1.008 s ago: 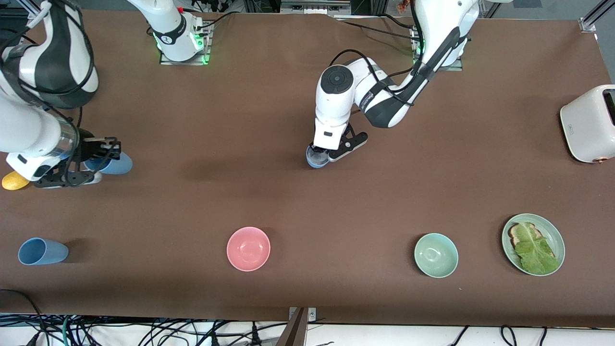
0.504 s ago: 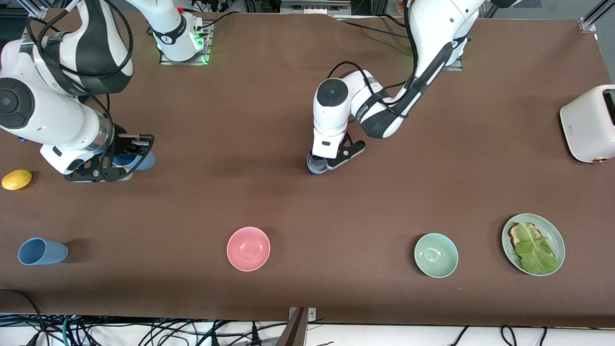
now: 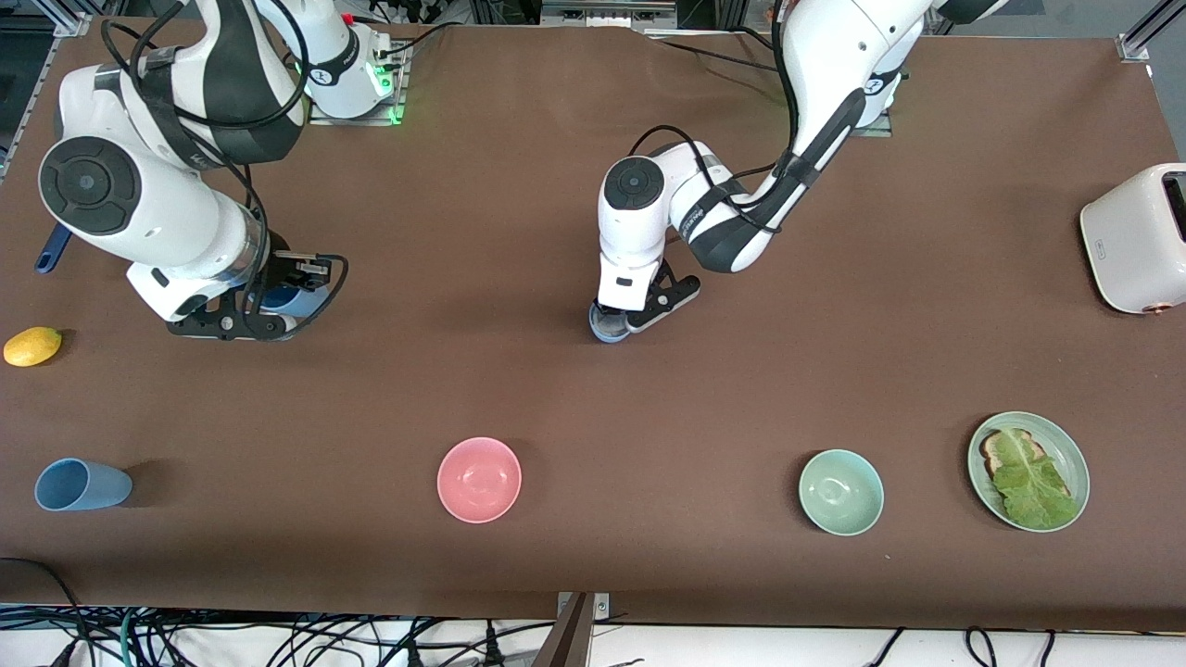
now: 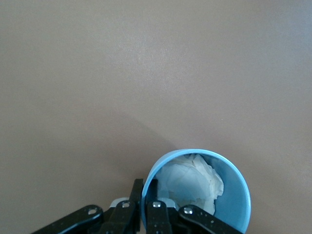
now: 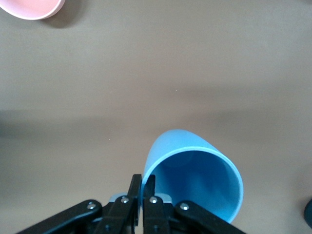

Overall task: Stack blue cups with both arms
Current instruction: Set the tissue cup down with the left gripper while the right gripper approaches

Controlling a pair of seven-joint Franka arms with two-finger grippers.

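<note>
My left gripper point(image 3: 619, 320) is shut on the rim of a light-blue cup point(image 3: 602, 328) at the table's middle. In the left wrist view the fingers point(image 4: 140, 195) pinch the cup point(image 4: 231, 195) wall, and crumpled white paper point(image 4: 192, 178) sits inside it. My right gripper point(image 3: 269, 311) is shut on the rim of a second blue cup point(image 3: 289, 298), held over the table toward the right arm's end. The right wrist view shows that cup point(image 5: 195, 180) empty and tilted, its wall between the fingers point(image 5: 134, 190). A third blue cup point(image 3: 82, 484) stands upright near the front edge.
A pink bowl point(image 3: 479, 479), a mint-green bowl point(image 3: 840, 492) and a plate point(image 3: 1075, 463) with toast and lettuce line the front. A white toaster point(image 3: 1135, 238) stands at the left arm's end. A lemon point(image 3: 31, 346) and a dark-blue handle point(image 3: 53, 250) lie at the right arm's end.
The right arm has carried its blue cup away from the lemon toward the table's middle. The left arm with its cup has shifted only slightly.
</note>
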